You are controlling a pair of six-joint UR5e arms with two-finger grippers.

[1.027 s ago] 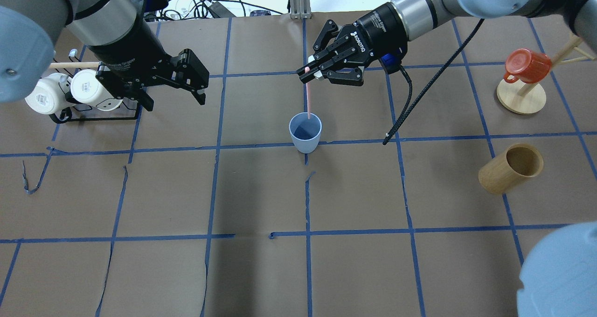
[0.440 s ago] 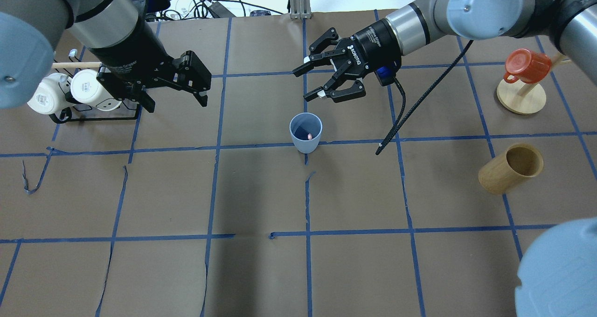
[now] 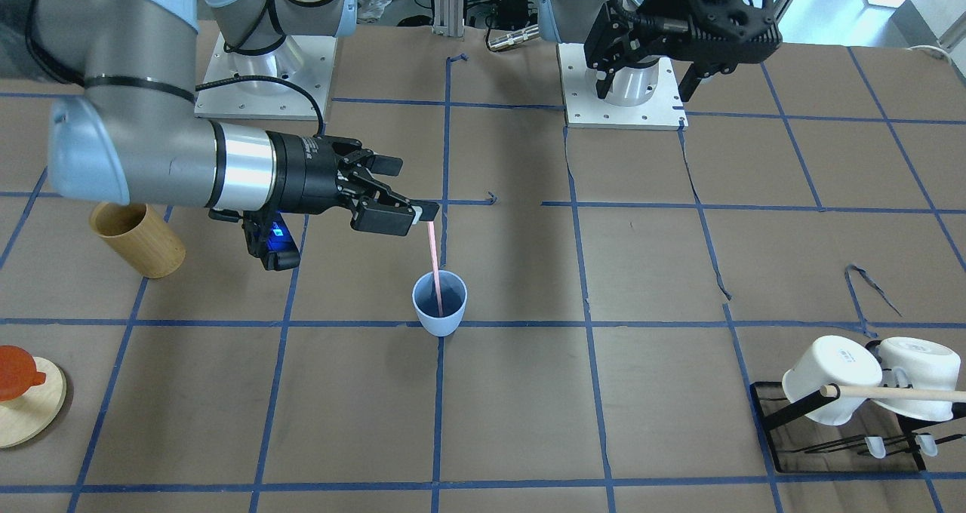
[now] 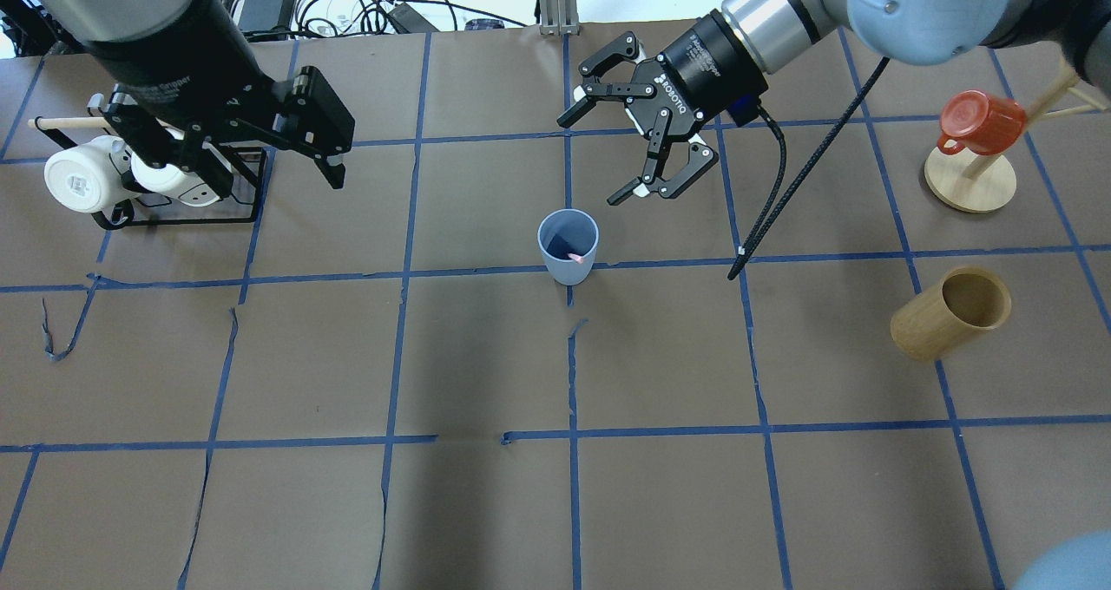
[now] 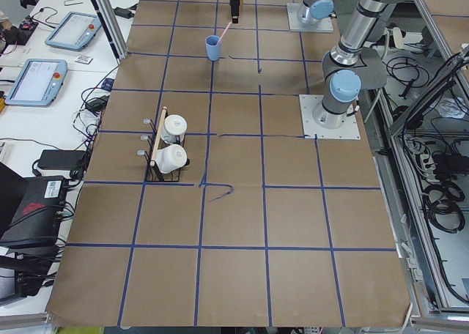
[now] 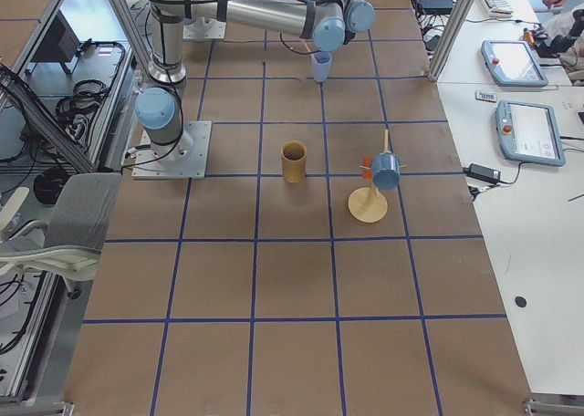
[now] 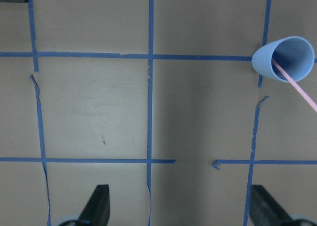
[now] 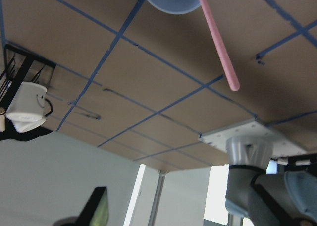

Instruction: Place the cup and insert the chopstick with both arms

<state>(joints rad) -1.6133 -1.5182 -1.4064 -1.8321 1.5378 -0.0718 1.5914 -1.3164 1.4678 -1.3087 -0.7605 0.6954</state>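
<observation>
The pale-blue cup (image 4: 568, 245) stands upright at the table's middle; it also shows in the front view (image 3: 439, 304) and the left wrist view (image 7: 285, 57). One thin pink chopstick (image 3: 434, 260) stands in it, leaning on the rim, free of any grip (image 8: 218, 37); from overhead only its tip (image 4: 574, 256) shows. My right gripper (image 4: 590, 160) is open and empty, just beyond and right of the cup. My left gripper (image 4: 282, 178) is open and empty, high over the table's left, by the mug rack.
A black rack (image 4: 187, 217) with two white mugs (image 4: 82, 180) and a wooden rod (image 4: 74, 123) stands far left. A tan bamboo cylinder (image 4: 950, 312) stands at the right. A red mug (image 4: 981, 121) hangs on a wooden stand (image 4: 968, 182).
My right gripper opened and let go of the chopstick, which dropped into the cup; the gripper then turned and drew back slightly. My left arm rose a little.
</observation>
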